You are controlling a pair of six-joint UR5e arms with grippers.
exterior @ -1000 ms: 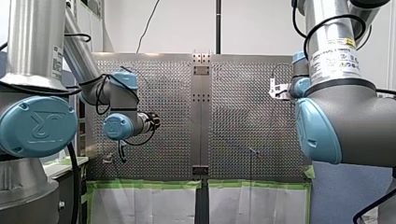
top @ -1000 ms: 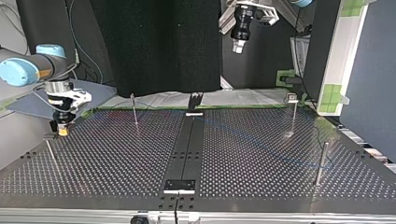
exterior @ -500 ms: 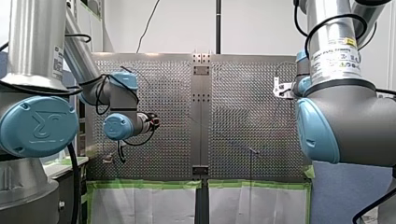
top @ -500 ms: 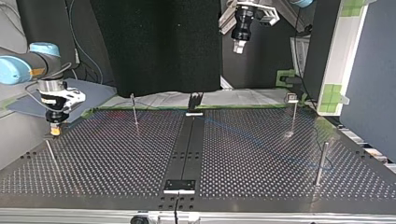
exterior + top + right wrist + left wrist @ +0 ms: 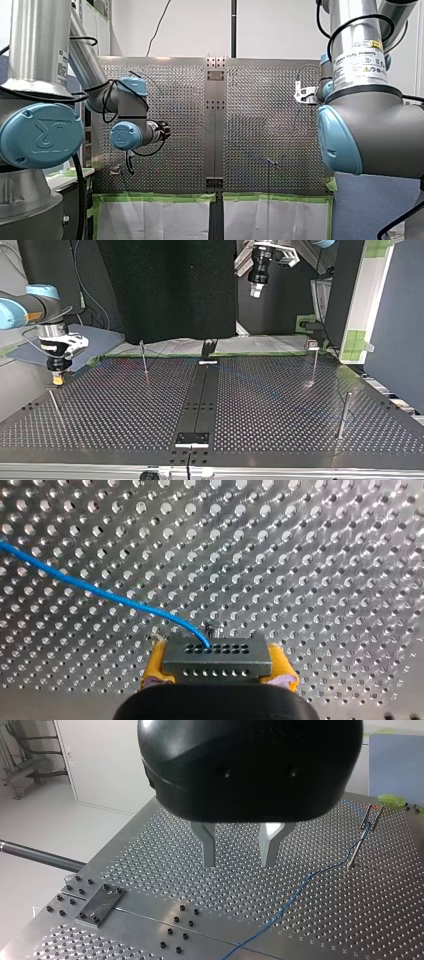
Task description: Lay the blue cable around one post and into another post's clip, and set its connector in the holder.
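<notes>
1. Right arm. In the top view my right gripper [image 5: 58, 379] hangs at the 9 o'clock edge of the table [image 5: 280, 410]. In the right wrist view its yellow pads [image 5: 156, 661] are clamped on the short ends of the connector [image 5: 218, 660], which sits clear of the table. The connector's long axis runs 9 to 3 o'clock, across the fingers. Its face, with two rows of holes, is turned up toward the wrist camera, away from the table.

2. Governing relation. In the top view a slim post [image 5: 55, 409] with a small head [image 5: 52, 386] stands at 6 o'clock from the fingertips, just beneath them. Whether they touch cannot be told. That head is judged to be the holder, though this is not confirmed. If so, the next move is a short straight descent with the axis held 9 to 3. My right arm is by far the nearer one.

3. Cable. The blue cable [image 5: 100, 594] leaves the connector's face near its middle and runs off toward 10 o'clock, low over the table. In the left wrist view it crosses the table and rises toward 2 o'clock to a clip post [image 5: 364, 835]. Whether it is seated in the clip cannot be told.

4. Left arm. My left gripper [image 5: 256, 288] hangs at 12 o'clock in the top view, well above the table and well apart from the connector. Its metal fingers [image 5: 209, 847] stand apart with nothing between them.
</notes>
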